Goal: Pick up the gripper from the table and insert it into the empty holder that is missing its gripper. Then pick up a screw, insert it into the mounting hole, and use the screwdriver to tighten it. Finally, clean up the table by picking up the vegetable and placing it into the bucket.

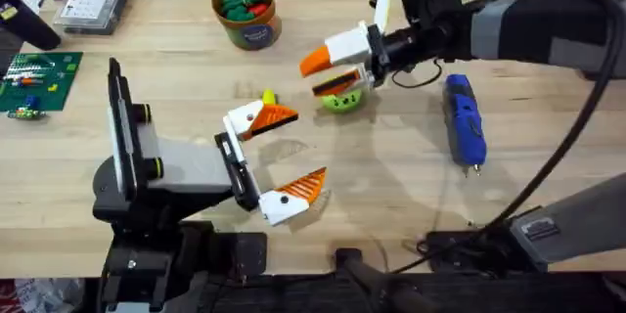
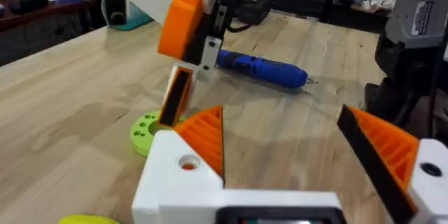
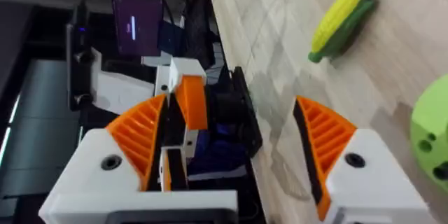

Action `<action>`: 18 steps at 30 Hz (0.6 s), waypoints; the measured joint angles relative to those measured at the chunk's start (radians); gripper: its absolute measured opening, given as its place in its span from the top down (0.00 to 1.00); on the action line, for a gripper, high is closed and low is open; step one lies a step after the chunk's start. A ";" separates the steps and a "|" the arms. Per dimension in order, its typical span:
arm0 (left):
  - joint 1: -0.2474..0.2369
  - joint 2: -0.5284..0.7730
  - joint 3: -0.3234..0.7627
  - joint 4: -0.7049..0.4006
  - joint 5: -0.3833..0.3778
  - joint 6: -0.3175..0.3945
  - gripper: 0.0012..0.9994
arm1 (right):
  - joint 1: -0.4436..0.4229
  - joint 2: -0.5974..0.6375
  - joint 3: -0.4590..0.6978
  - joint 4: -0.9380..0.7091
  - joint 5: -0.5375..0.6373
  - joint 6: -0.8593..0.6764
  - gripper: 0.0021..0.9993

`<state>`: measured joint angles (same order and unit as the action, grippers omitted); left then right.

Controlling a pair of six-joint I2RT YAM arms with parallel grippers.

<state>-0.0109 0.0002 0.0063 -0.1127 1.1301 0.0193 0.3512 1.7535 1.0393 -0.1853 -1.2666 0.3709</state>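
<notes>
With the screwdriver (image 1: pixel 465 121) laid down on the table and vegetables already seen in the bucket (image 1: pixel 246 12), cleanup is judged underway, the corn (image 1: pixel 268 97) being left between the spread-jawed left gripper (image 1: pixel 286 154) and right gripper (image 1: pixel 331 71).

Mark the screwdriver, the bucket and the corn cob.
screwdriver (image 1: pixel 465 120): overhead view, middle of blue body.
bucket (image 1: pixel 246 25): overhead view, brown side wall by the label.
corn cob (image 3: pixel 341 14): right wrist view, yellow kernels.
</notes>
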 joint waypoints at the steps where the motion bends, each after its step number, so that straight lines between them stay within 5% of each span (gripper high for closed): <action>1: 0.000 0.000 0.000 0.000 0.000 0.000 0.01 | 0.002 0.000 0.000 -0.029 0.001 -0.018 0.01; 11: 0.000 0.000 0.000 0.000 0.000 0.000 0.01 | 0.030 -0.005 0.001 -0.434 -0.007 -0.352 0.01; 18: 0.000 0.000 0.000 0.000 0.000 0.000 0.01 | 0.030 -0.028 0.001 -0.496 -0.007 -0.508 0.01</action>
<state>-0.0109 0.0002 0.0063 -0.1131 1.1301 0.0189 0.3813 1.7252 1.0401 -0.6811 -1.2732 -0.1370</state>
